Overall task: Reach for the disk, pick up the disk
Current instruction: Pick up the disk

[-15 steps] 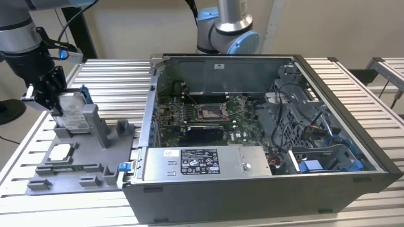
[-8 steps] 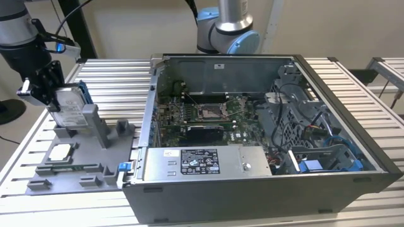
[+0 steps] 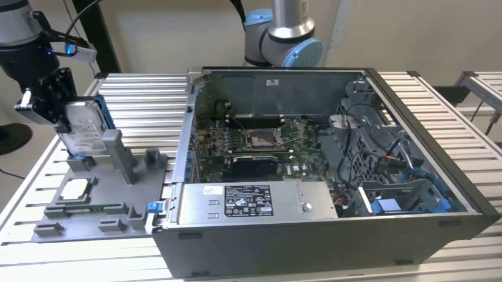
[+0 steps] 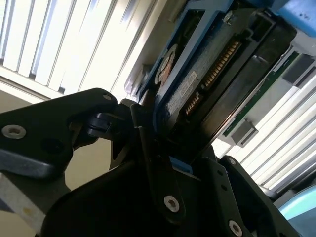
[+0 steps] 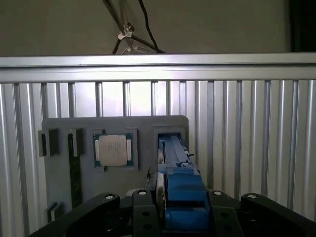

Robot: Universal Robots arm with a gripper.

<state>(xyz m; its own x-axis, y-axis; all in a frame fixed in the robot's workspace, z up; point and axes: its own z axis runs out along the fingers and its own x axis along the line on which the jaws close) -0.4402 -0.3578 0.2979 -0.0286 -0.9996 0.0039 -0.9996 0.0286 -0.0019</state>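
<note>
A: Where was the disk (image 3: 84,132) found, and how was it lying?

B: It was seen on edge at the exterior view's left, over the grey fixture tray (image 3: 94,202), with its lower end at a slot there. Whether that end was seated in the slot or just clear of it could not be told. Its long axis was close to upright, tipped slightly, and the silver labelled face was turned toward the exterior camera.

A: And the hold on it?

B: The gripper (image 3: 63,117) was closed on the upper end. In the second wrist view the black fingers (image 4: 148,153) were pressed against the blue carrier rail on either side, so the disk was judged to be clamped.

A: What could be expected to go wrong?

B: Only the top was gripped, so a slip or swing of the lower end was thought possible. If the disk were drawn out off its own axis, it might be jammed in the slot, or the tray dragged along the slatted table (image 3: 141,94). The grey post (image 3: 114,147) just beside it might be struck, and the chip (image 3: 76,188) nearby disturbed.
</note>
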